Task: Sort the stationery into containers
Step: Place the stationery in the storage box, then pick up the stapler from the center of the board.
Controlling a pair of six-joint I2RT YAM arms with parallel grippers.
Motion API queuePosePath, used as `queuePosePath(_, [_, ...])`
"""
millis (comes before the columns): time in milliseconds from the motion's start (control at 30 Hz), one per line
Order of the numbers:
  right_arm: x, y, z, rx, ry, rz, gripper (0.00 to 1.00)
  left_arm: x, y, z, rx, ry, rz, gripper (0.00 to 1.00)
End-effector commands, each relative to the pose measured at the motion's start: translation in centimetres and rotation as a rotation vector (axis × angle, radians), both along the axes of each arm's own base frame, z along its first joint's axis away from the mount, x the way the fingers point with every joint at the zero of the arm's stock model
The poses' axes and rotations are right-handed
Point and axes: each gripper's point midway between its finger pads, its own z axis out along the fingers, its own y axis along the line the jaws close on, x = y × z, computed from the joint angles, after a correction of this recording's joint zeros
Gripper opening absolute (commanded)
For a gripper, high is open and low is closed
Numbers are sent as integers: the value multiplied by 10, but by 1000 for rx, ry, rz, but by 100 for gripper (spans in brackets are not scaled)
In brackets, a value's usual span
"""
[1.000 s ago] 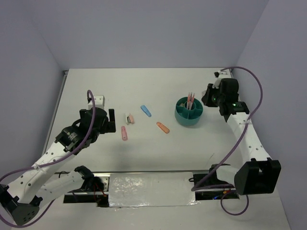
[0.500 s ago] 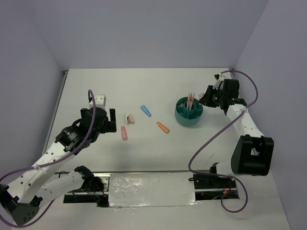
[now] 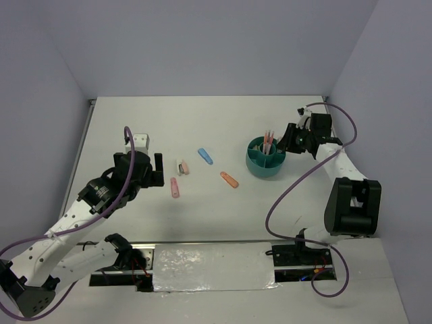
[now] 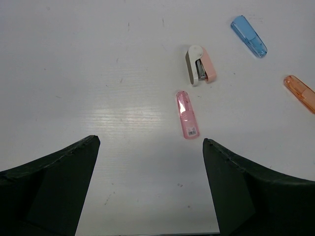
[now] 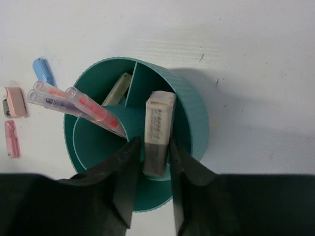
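"How is the right arm [image 3: 337, 162] standing?"

"It rises along the 3 o'clock edge of the surface [image 4: 98, 73], and its wrist bends toward 9 o'clock, above the teal cup [image 5: 197, 113]. The right fingers [image 5: 123, 187] flank a grey-white block [image 5: 158, 132] that stands in an outer compartment. I cannot tell whether they are pinching it or just beside it. Pens [image 5: 93, 110] lean out of the cup toward 10 o'clock, and a tan piece [image 5: 118, 88] sits in the compartment at 11."

"And the left arm [image 3: 101, 192]?"

"It stretches toward 1 o'clock, with the wrist over the surface. The left fingers [image 4: 49, 191] are spread wide and hold nothing. From that wrist, a pink piece [image 4: 187, 114] lies ahead at 12 o'clock and a pink-and-white piece [image 4: 200, 65] beyond it. A blue piece [image 4: 249, 36] is at 1 and an orange piece [image 4: 299, 92] at 2. All lie flat, apart from each other."
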Motion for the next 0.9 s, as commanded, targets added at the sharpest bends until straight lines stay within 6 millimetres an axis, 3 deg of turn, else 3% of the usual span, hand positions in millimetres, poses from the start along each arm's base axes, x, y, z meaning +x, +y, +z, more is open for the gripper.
queuePosePath(0, [7, -1, 14, -2, -57, 10, 39, 5, -1, 14, -19, -48, -4, 99])
queuePosePath(67, [6, -1, 16, 0, -62, 6, 53, 5, -2, 14, -22, -50, -4, 99])
queuePosePath(300, [5, -1, 29, -3, -84, -1, 53, 5, -2, 13, -23, -48, -4, 99])
queuePosePath(433, [-3, 13, 70, -29, -183, 1, 53, 6, -2, 12, -31, -41, 13, 99])
queuePosePath(633, [-43, 83, 134, -97, -331, 101, 59, 16, -2, 11, -130, -3, 135, 99])
queuePosePath(700, [-59, 111, 134, -94, -331, 141, 67, 26, -5, 1, -135, 40, 194, 99])
queuePosePath(733, [-66, 120, 135, -89, -337, 162, 93, 31, -13, -3, -160, 62, 200, 99])
queuePosePath(767, [-72, 128, 125, -95, -313, 178, 99, 38, -21, -4, -172, 77, 195, 99])
queuePosePath(800, [-80, 138, 119, -114, -297, 185, 100, 47, -36, -23, -163, 145, 171, 99])
queuePosePath(833, [-85, 142, 110, -132, -270, 191, 100, 59, -47, -21, -182, 138, 157, 99])
queuePosePath(867, [-88, 140, 100, -162, -251, 174, 100, 69, -55, -43, -144, 201, 160, 99])
